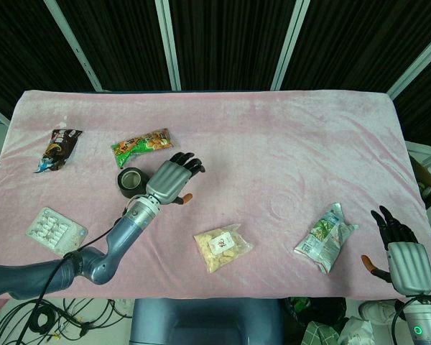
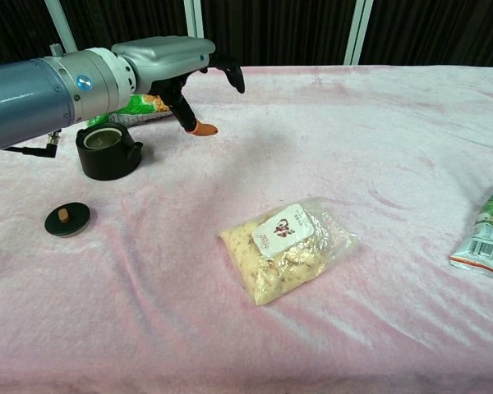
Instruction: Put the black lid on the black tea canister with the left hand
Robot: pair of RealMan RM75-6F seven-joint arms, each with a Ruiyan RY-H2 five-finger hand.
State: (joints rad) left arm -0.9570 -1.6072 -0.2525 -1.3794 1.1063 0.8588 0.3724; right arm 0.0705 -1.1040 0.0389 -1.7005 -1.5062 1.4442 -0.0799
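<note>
The black lid [image 2: 67, 219] lies flat on the pink worktop [image 2: 378, 148], its small knob facing up, well short of the left hand [image 2: 177, 61] and toward the robot's own side of it. In the head view the lid cannot be seen; the forearm seems to cover that spot. The black tea canister [image 2: 108, 150] stands upright and uncovered just beside the left hand, on its outer side, between the hand and the lid.

The step in hand looks like reaching for the lid, which is not yet grasped. To do it well, the hand should draw back over the canister without knocking it, come down straight above the lid, and pinch the knob so the lid stays level for seating.

The left hand hovers above the worktop past the canister, palm down, fingers spread and pointing away from the robot, thumb hanging below; it holds nothing. Its forearm stretches across from the worktop's near left edge.

The right hand [image 1: 401, 248] hovers over the near right corner, fingers apart and empty, beside a green-and-white packet [image 1: 326, 238]. A clear snack bag [image 2: 286, 246] lies between the 2 hands.
</note>
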